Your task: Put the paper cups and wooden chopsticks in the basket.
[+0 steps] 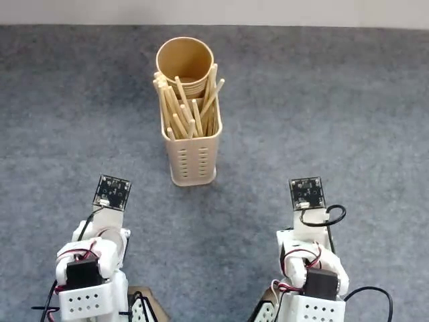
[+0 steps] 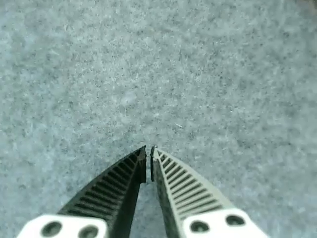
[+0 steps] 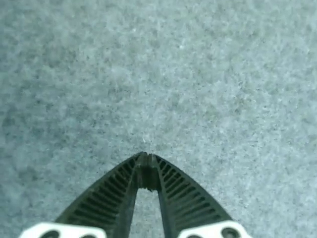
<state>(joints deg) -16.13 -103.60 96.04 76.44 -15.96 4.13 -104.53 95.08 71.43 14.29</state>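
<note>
A stack of tan paper cups and a bundle of pale wooden chopsticks stand inside the tall beige slotted basket, near the middle of the grey felt desk's far edge. Above the felt, the left gripper and right gripper are both closed, tips together.

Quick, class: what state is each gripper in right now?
Left gripper: closed, holding nothing.
Right gripper: closed, holding nothing.
</note>
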